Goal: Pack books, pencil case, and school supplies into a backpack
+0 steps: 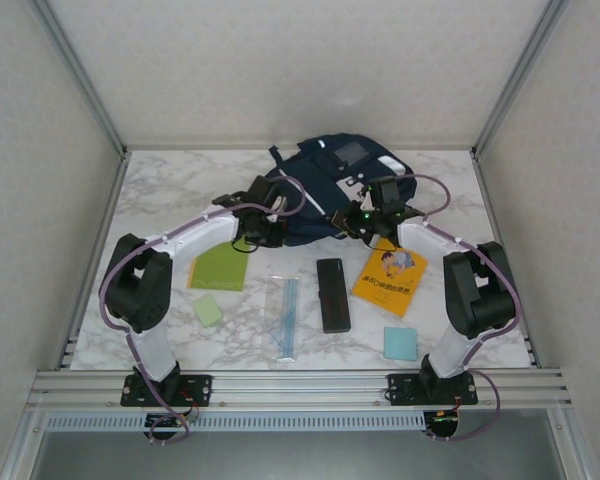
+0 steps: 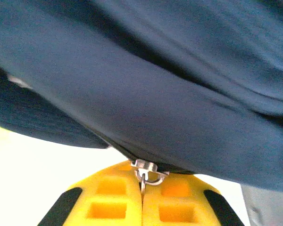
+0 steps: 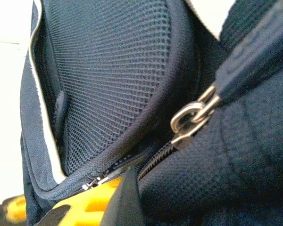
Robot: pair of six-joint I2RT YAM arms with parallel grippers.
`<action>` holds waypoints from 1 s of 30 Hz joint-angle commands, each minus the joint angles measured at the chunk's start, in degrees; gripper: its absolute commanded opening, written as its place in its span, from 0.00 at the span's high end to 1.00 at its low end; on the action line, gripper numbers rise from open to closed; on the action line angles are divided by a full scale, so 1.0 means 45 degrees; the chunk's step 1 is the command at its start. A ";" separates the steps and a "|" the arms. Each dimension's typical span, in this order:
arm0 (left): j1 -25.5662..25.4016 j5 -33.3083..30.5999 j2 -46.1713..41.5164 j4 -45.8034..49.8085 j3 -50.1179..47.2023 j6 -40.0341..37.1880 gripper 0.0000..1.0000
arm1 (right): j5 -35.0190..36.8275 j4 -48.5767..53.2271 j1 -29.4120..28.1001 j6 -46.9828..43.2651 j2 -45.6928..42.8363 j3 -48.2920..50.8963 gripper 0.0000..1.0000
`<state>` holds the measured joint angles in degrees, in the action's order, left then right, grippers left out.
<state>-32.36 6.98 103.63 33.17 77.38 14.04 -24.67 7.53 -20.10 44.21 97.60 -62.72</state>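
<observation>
The navy backpack [image 1: 325,185] lies at the far middle of the table. My left gripper [image 1: 265,228] is at its near left edge; its yellow fingers [image 2: 113,202] are shut on the metal zipper pull [image 2: 145,174]. My right gripper [image 1: 357,220] presses into the bag's near right side, beside the zipper [image 3: 155,160] and a second metal pull [image 3: 191,120]. One yellow finger [image 3: 85,205] shows, with a fold of navy fabric [image 3: 127,197] pinched against it and the other finger hidden. In front lie the lime-green book [image 1: 220,266], orange-yellow book [image 1: 390,277], black pencil case [image 1: 332,294], clear ruler [image 1: 285,315], pale green pad [image 1: 208,310] and light blue pad [image 1: 401,343].
Everything rests on a marble-patterned table [image 1: 160,190] closed in by pale walls and metal frame posts. Both arm bases are bolted to the rail [image 1: 300,385] at the near edge. Bare tabletop flanks the backpack on the left and right.
</observation>
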 commanded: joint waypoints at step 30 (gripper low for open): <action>-0.2730 0.4245 0.0556 -0.2871 0.2355 0.2700 1.00 | 0.0302 0.5060 0.3001 -0.1211 0.0033 -0.3277 0.01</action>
<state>-42.26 19.11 104.14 23.94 83.99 23.53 -23.14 33.15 -5.43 34.04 105.19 -83.09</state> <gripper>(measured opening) 0.052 0.987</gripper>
